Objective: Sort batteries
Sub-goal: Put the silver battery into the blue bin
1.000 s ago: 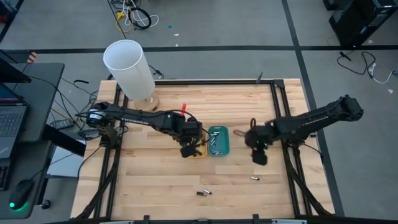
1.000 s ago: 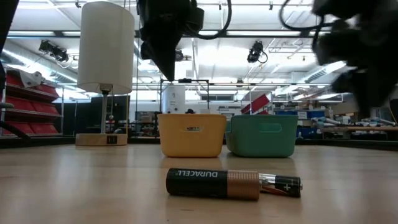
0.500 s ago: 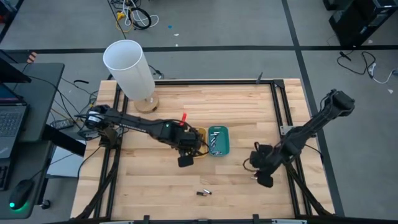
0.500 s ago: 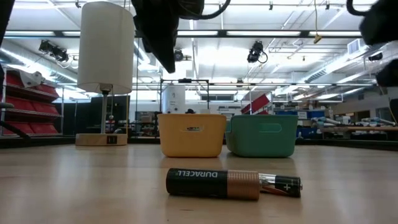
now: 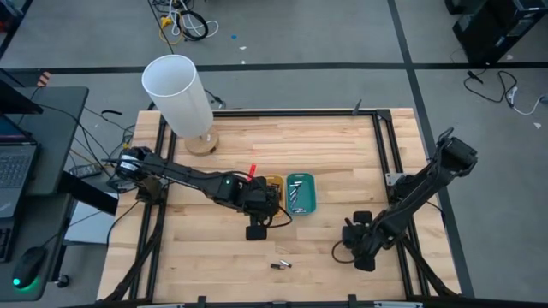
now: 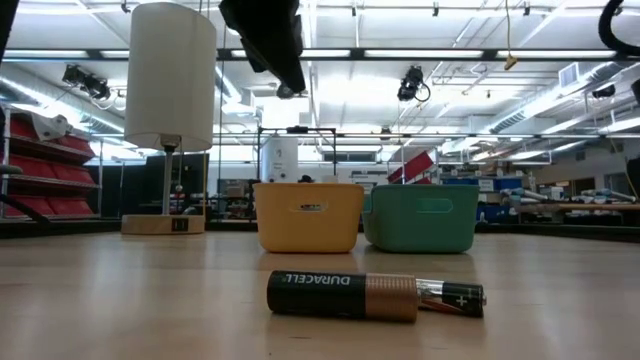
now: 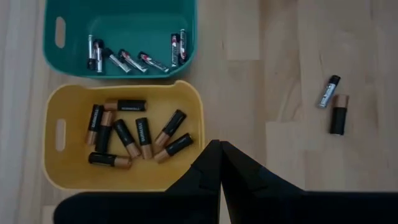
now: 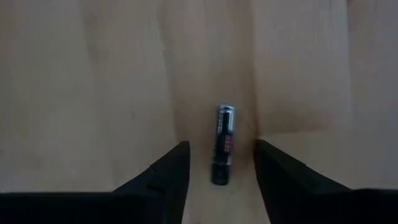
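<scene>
Pale wooden worktop (image 5: 214, 248) carried yellow rectangular plastic tray (image 7: 62, 134) with fat cells, teal rectangular plastic tray (image 7: 59, 31) with slim ones.

Right gripper (image 8: 217, 163), jaws open and empty, straddled slim dark battery (image 8: 222, 144): probably drop straight, close across middle.

Left gripper (image 7: 219, 163), jaws closed, empty, hung beside yellow tray.

Two batteries (image 5: 280, 264) loose near front edge, fat one marked DURACELL.

Seen from above the left gripper (image 7: 220, 163), its fingers pressed together: thicker batteries (image 7: 135, 137) fill the yellow tray (image 7: 65, 169), slimmer cells (image 7: 127, 59) the teal tray (image 7: 124, 15), two loose batteries (image 7: 334, 107) on the wooden table (image 7: 280, 74).
</scene>
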Tool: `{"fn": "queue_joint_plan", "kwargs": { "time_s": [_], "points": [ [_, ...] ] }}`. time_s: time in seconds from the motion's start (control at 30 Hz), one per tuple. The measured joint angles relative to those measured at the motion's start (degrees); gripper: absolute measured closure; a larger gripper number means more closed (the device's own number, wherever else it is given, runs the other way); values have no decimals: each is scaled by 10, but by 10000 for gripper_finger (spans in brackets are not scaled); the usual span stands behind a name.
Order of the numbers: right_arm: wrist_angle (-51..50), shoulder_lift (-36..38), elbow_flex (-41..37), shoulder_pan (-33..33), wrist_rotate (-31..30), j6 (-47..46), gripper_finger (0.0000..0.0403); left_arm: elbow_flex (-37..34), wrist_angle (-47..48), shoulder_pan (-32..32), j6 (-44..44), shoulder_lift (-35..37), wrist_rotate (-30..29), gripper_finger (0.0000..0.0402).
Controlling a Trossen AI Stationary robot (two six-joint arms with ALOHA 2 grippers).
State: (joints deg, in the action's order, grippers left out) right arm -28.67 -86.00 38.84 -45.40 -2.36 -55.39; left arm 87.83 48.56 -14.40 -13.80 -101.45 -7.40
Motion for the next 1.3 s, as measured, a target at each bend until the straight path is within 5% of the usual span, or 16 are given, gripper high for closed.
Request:
{"fn": "queue_joint_plan", "kwargs": {
  "time_s": [0.37, 0.73, 0.9, 1.03, 1.3],
  "points": [
    [-35, 1, -3, 4, -17, 26, 387, 0, -34, -6, -50, 0, -3, 385],
    [-64, 72, 8, 49, -48, 15, 395, 0, -33, -8, -59, 0, -15, 385],
    [-65, 123, 48, 89, -134, 56, 389, -3, -47, -11, -40, 0, -15, 385],
    [-56, 139, 71, 142, -192, 106, 391, -51, -137, -11, -42, 0, 8, 385],
    [76, 85, 69, 293, -153, 252, 384, -198, -411, -14, -173, -1, 113, 384]
  ]
}}
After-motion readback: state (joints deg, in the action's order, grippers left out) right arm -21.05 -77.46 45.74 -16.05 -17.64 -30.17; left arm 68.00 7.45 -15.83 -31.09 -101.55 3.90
